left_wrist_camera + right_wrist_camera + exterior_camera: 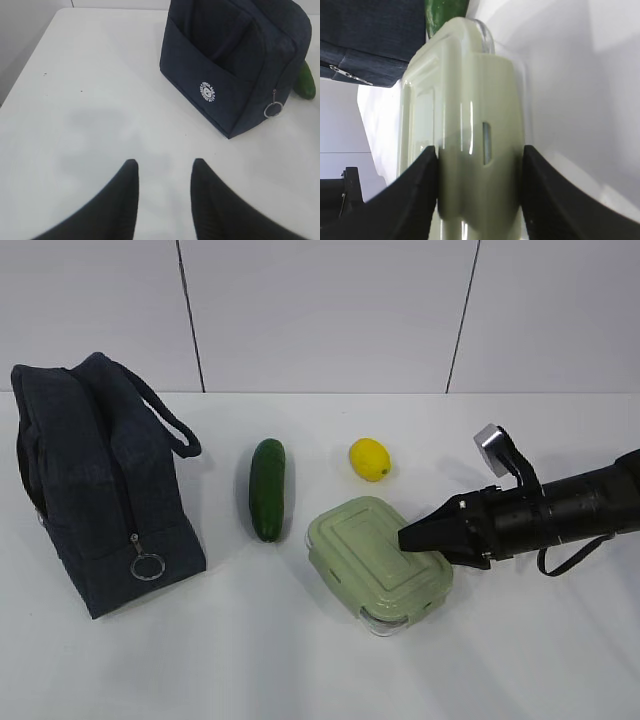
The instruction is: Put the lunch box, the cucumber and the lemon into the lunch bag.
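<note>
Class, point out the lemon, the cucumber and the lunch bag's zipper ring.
lemon (369,459), exterior view, middle of its yellow skin.
cucumber (268,488), exterior view, middle of its length.
zipper ring (146,566), exterior view, metal loop hanging on the lunch bag's end.

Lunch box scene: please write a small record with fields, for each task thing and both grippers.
lunch box: on the table, lid on, edge between the right gripper's fingers
right gripper: a finger on each side of the box edge
cucumber: on the table, left of the box
lemon: on the table, behind the box
lunch bag: far left
left gripper: open, empty
</note>
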Tool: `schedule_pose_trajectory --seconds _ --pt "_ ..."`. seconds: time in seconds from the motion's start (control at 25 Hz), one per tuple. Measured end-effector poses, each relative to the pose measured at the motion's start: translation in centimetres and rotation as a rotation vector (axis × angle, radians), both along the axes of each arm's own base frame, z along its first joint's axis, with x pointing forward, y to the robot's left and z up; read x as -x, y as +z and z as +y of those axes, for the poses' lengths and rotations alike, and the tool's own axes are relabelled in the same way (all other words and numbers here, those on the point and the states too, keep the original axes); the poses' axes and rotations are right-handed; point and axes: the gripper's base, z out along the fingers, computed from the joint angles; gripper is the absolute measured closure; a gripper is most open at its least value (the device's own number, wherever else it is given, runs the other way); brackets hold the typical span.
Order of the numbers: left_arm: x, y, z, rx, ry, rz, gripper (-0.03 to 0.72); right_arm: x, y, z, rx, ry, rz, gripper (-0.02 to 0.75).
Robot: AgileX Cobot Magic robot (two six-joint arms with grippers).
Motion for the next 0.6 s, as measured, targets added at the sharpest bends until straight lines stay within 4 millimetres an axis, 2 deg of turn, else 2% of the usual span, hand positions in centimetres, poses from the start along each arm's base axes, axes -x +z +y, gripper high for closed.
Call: schedule_pose_trajectory --seconds 0.6 --pt "0.00 0.00 0.00 0.000 0.000 0.000 0.448 -0.12 0.10 0.06 -0.023 -0.014 0.000 0.349"
